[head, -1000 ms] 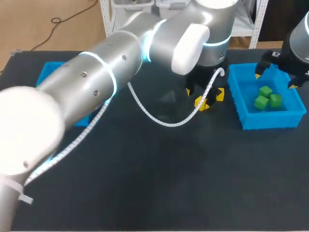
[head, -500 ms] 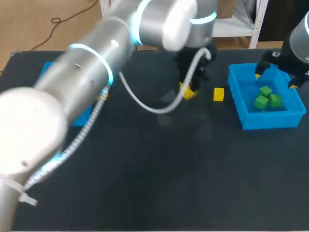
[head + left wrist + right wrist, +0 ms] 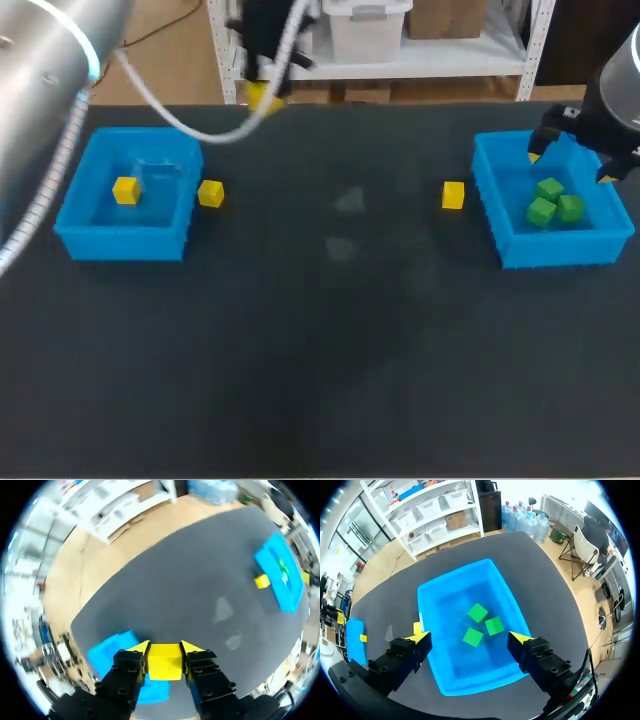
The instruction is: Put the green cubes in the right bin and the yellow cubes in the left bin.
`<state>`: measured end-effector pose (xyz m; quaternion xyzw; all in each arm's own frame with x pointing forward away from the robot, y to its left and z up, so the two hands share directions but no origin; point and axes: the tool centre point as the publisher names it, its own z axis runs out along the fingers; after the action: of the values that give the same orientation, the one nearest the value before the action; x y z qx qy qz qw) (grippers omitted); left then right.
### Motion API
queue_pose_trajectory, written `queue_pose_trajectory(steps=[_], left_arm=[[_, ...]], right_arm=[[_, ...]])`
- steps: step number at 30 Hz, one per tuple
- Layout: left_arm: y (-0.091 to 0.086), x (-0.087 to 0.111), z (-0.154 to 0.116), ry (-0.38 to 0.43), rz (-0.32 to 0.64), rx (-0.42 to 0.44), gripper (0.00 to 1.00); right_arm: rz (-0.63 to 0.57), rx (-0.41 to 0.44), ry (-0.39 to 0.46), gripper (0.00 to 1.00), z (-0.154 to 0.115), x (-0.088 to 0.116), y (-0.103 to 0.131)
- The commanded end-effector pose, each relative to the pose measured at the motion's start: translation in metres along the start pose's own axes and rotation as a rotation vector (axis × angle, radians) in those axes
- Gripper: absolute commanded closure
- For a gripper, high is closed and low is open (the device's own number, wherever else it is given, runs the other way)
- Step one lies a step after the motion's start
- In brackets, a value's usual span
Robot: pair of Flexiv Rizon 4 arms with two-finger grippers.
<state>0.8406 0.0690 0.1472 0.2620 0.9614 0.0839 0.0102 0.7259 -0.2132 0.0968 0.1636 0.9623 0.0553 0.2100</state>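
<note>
While the left arm [image 3: 50, 60] hangs above the table [image 3: 320, 360], the left gripper [image 3: 165, 649] is clamped on a yellow cube [image 3: 165, 664], with one finger pressed to each of its side faces. Below this gripper, partly hidden under one finger, lies the left bin [image 3: 107, 652], which holds a second cube [image 3: 125, 189], also yellow. A third cube [image 3: 210, 193], yellow too, sits on the table just outside that bin, on the side toward the table's middle. Far ahead of the left gripper stands the right bin [image 3: 280, 572], with a fourth cube [image 3: 262, 581], yellow, just beside its wall. The right gripper [image 3: 470, 639] hovers above the right bin with its fingers spread wide, holding nothing. Directly beneath it, between the two fingers as seen from the wrist, three green cubes [image 3: 478, 612] lie close together on the bin's floor. The fourth cube rests on the table beside one finger, outside the bin, and the left bin lies well beyond that finger.
</note>
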Motion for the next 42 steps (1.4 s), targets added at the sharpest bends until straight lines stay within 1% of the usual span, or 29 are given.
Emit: queue_pose_trajectory(steps=[1, 4, 8, 11, 13, 14, 15, 18, 21, 25, 29, 32, 36, 39, 42], left_arm=[[0.067, 0.114, 0.018, -0.284, -0.094, 0.012, 1.00], [0.090, 0.134, 0.033, -0.248, -0.161, -0.006, 1.00], [0.108, 0.158, 0.049, -0.209, -0.235, -0.009, 1.00], [0.111, 0.166, 0.059, -0.189, -0.247, -0.009, 1.00], [0.111, 0.167, 0.061, -0.176, -0.244, -0.014, 1.00], [0.111, 0.167, 0.061, -0.172, -0.242, -0.019, 0.76], [0.110, 0.166, 0.061, -0.174, -0.239, -0.019, 0.00], [0.105, 0.161, 0.057, -0.185, -0.228, -0.020, 0.00], [0.099, 0.152, 0.050, -0.210, -0.205, -0.023, 0.00], [0.082, 0.136, 0.036, -0.253, -0.148, -0.016, 0.00], [0.056, 0.115, 0.025, -0.292, -0.073, 0.008, 0.00], [0.033, 0.098, 0.020, -0.314, -0.017, 0.025, 0.00], [-0.002, 0.074, 0.012, -0.341, 0.064, 0.046, 0.00], [-0.031, 0.054, 0.005, -0.367, 0.145, 0.051, 0.00], [-0.054, 0.031, -0.001, -0.395, 0.224, 0.061, 0.00]], right_arm=[[0.001, 0.000, -0.008, 0.00, -0.001, 0.002, -0.001], [0.001, 0.000, -0.008, 0.00, -0.001, 0.002, -0.001], [0.001, 0.000, -0.008, 0.00, -0.001, 0.002, -0.001], [0.001, 0.000, -0.008, 0.00, -0.001, 0.002, -0.001], [0.001, 0.000, -0.008, 0.00, -0.001, 0.002, -0.001], [0.001, 0.000, -0.008, 0.00, -0.001, 0.002, -0.001], [0.001, 0.000, -0.008, 0.00, -0.001, 0.002, -0.001], [0.001, 0.000, -0.008, 0.00, -0.001, 0.002, -0.001], [0.001, 0.000, -0.008, 0.00, -0.001, 0.002, -0.001], [0.001, 0.000, -0.008, 0.00, -0.001, 0.002, -0.001], [0.001, 0.000, -0.008, 0.00, -0.001, 0.002, -0.001], [0.001, 0.000, -0.008, 0.00, -0.001, 0.002, -0.001], [0.001, 0.000, -0.008, 0.00, -0.001, 0.002, -0.001], [0.001, 0.000, -0.008, 0.00, -0.001, 0.002, -0.001], [0.001, 0.000, -0.008, 0.00, -0.001, 0.002, -0.001]])
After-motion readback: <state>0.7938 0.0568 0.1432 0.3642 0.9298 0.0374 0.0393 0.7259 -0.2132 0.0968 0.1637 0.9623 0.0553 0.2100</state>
